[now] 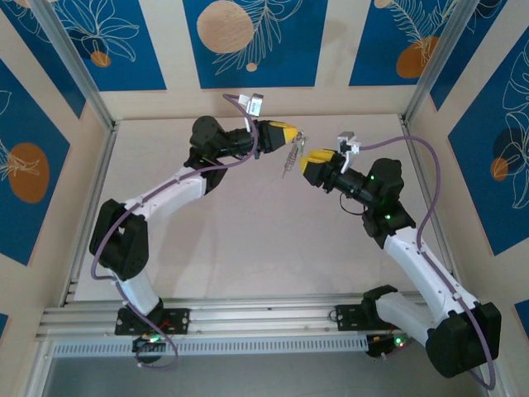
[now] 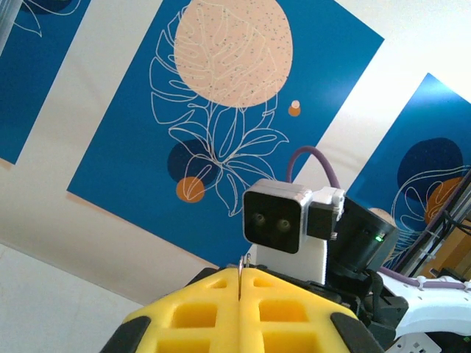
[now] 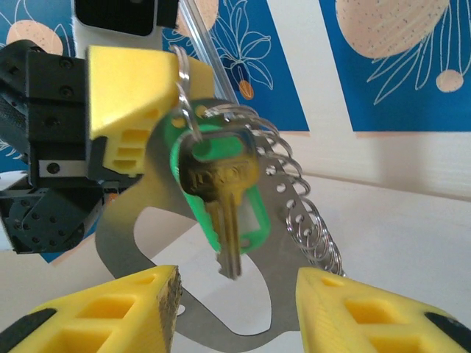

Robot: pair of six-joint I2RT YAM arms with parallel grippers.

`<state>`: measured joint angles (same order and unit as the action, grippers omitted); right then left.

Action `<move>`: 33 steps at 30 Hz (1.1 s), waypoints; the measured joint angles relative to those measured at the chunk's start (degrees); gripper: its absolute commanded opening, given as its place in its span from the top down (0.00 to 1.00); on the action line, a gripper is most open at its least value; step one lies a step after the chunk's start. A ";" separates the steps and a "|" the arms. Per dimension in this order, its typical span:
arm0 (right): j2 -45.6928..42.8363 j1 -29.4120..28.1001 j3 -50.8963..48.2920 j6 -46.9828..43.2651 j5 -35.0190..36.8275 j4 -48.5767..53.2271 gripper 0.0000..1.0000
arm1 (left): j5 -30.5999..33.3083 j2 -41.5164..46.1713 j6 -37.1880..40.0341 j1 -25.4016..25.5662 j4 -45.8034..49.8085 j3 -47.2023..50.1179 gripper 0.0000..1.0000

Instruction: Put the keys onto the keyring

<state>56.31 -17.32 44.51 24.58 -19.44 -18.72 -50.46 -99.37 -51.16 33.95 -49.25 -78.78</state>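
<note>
My left gripper (image 1: 294, 132) is shut on a thin metal ring (image 2: 242, 273) at the top of the keyring. Both hang in the air over the back of the table. In the right wrist view the keyring (image 3: 121, 235) is a flat grey loop with a fringe of small silvery rings (image 3: 302, 213) down its right edge. One of the keys (image 3: 224, 209), brass-coloured with a green tag, dangles in front of the loop. My right gripper (image 3: 237, 294) is open just under the key's tip, and neither of its yellow fingers (image 3: 132, 309) touches the key. From above, the right gripper (image 1: 307, 162) faces the hanging keyring (image 1: 289, 157).
The pale tabletop (image 1: 248, 240) lies below both arms. Blue-patterned walls (image 1: 248, 41) close in the back and sides. A metal rail (image 1: 248, 318) runs along the near edge between the arm bases. The right wrist camera (image 2: 276, 220) sits close in front of my left fingers.
</note>
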 measured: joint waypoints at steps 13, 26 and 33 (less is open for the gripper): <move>3.89 -1.33 6.27 -2.43 0.70 0.39 0.54 | 0.00 0.00 0.02 0.55 0.22 0.00 1.00; 5.33 -1.49 6.86 -6.05 1.70 3.37 0.85 | 0.20 0.00 0.07 0.76 0.42 0.00 1.00; 4.68 -1.49 6.86 -6.64 0.42 4.20 1.00 | 0.68 0.00 0.26 0.83 0.61 0.00 1.00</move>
<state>60.99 -18.81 51.37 17.93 -19.03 -14.52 -49.78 -99.37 -50.89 34.79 -48.64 -78.78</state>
